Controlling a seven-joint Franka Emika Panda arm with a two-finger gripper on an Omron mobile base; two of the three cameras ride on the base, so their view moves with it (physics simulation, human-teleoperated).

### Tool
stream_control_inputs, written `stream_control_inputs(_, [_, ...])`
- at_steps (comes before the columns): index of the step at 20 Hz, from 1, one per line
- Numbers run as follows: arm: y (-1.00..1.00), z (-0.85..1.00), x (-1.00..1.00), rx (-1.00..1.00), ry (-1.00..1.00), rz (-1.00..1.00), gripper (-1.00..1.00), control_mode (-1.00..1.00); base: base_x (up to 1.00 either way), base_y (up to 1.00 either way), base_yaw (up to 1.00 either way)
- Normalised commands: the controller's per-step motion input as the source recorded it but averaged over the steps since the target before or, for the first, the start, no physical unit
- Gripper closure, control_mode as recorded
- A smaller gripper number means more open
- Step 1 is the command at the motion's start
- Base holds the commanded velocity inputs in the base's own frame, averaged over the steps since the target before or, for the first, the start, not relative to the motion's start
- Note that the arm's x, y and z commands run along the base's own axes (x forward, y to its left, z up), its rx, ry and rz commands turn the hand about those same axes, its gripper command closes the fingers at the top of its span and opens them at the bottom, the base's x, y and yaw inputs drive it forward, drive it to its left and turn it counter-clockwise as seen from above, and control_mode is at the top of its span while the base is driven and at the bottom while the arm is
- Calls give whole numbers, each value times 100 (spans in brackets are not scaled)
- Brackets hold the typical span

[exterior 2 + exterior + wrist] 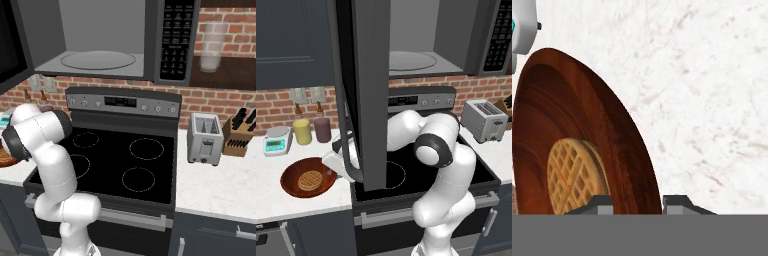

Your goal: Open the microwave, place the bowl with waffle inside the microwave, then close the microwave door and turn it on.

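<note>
The microwave door [368, 90] stands open. The hand [637, 204] hovers at the bowl [293, 175]'s right rim, fingers apart, gripping nothing; the waffle [310, 180] lies inside on the table [271, 200].

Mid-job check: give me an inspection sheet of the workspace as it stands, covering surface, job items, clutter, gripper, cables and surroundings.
Surface: white marbled counter on both sides of a black stove.
Job items: microwave cavity exposed, microwave door swung wide open; bowl on the left counter with the waffle in it.
Clutter: kitchen scale, yellow bottle, maroon bottle, toaster, knife block.
Gripper: gripper low at the bowl's near rim, fingertips apart, nothing held.
Cables: nothing seen.
Surroundings: brick backsplash, dark blue cabinets.
</note>
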Motion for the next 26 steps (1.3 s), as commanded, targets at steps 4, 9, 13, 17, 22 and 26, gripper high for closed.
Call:
stream_control_inputs(4, [-2, 9, -9, 0, -10, 0, 100, -100, 0, 0, 0])
stream_control_inputs(9, [-58, 63, -31, 2, -5, -7, 100, -100, 0, 0, 0])
stream_control_inputs(13, [-95, 88, -24, 6, -3, -10, 100, -100, 0, 0, 0])
stream_control_inputs(17, [-100, 83, -4, 8, 8, -11, 100, -100, 0, 0, 0])
stream_control_inputs(22, [-100, 97, -12, 7, 9, -11, 100, -100, 0, 0, 0])
stream_control_inputs(26, [-100, 96, -37, 3, 19, -12, 100, -100, 0, 0, 0])
